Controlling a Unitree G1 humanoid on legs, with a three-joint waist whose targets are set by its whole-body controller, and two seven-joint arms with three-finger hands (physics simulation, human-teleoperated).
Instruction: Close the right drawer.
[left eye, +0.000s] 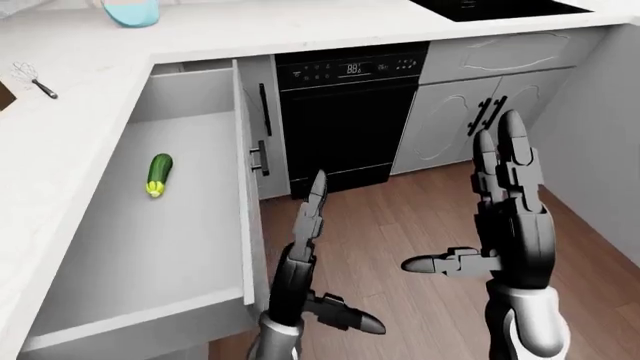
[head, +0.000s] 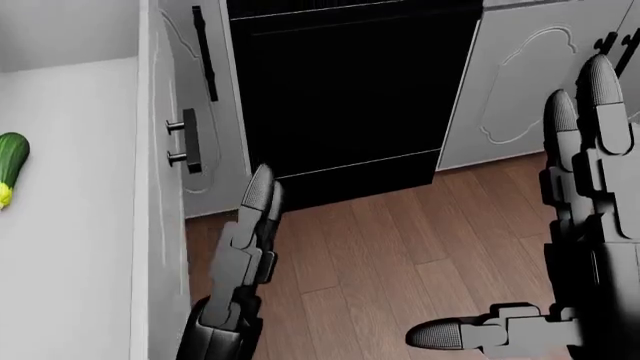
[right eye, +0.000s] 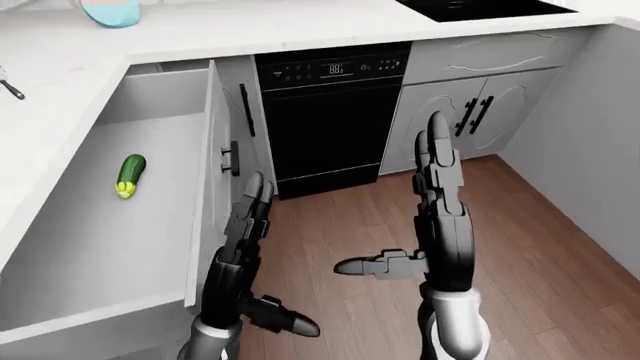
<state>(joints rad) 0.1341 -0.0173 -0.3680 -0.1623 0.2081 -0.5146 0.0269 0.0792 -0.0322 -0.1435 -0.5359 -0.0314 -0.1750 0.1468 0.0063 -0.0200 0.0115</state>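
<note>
Drawer position: the right drawer (left eye: 150, 247) stands pulled far out of the counter, filling the left side of both eye views; its white front panel (left eye: 245, 195) runs edge-on from the counter towards the bottom of the view.
Drawer handle: one dark bar handle (head: 190, 140) on two pegs, on the panel's outer face, facing the dishwasher.
Your left hand: the left hand (right eye: 240, 247) is raised just beside the panel's outer face, below the handle in the head view. Fingers are straight and together, pointing up the view, thumb spread low towards the right. It holds nothing. You cannot tell from these views whether it touches the panel.
Your right hand: the right hand (left eye: 505, 217) is up over the wood floor (left eye: 400, 225), well apart from the drawer. Fingers are extended, thumb stuck out towards the left, empty.
Inside the drawer: one zucchini (left eye: 158, 174), lying on the drawer floor clear of the walls.
Appliance: one black dishwasher (left eye: 345, 112) just right of the drawer.
Cabinet doors: two under the counter right of the dishwasher (left eye: 470, 120).
On the counter: one whisk (left eye: 30, 76) at left, one pale blue vessel (left eye: 130, 10) at the top edge.
</note>
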